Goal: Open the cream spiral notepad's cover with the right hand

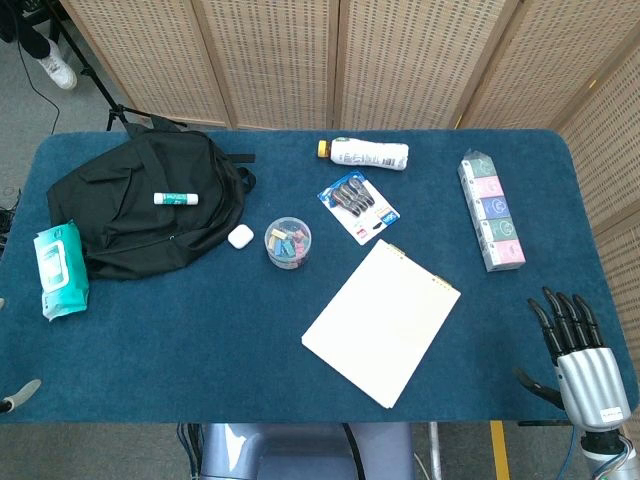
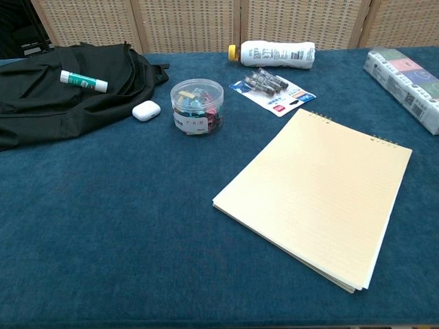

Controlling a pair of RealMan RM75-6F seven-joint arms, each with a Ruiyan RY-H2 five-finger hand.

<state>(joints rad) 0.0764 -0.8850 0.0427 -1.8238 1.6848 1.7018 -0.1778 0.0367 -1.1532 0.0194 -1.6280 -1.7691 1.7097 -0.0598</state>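
blue cloth-covered table [image 1: 200, 330] backed by woven cane folding screens [image 1: 290, 60], with grey floor and a tripod leg at the far left corner. the cream spiral notepad [image 1: 382, 321] lies flat and closed near the table's middle-right, turned at an angle, its wire binding along the far edge. the right hand [image 1: 578, 355] is raised over the near right corner of the table, well apart from the notepad, fingers spread and extended, holding nothing; only the head view shows it. the left hand appears in neither view. on the far left, a black backpack [image 1: 150, 205] carries a glue stick [image 1: 176, 199]; a white earbud case [image 1: 240, 237] sits at its edge, a green wipes pack [image 1: 58, 270] beside it. a clear tub of coloured clips [image 1: 288, 243], a carded pack of pens [image 1: 358, 206], a white bottle [image 1: 368, 153] lying on its side, and a long box of pastel-labelled packs [image 1: 491, 209] occupy the far half.
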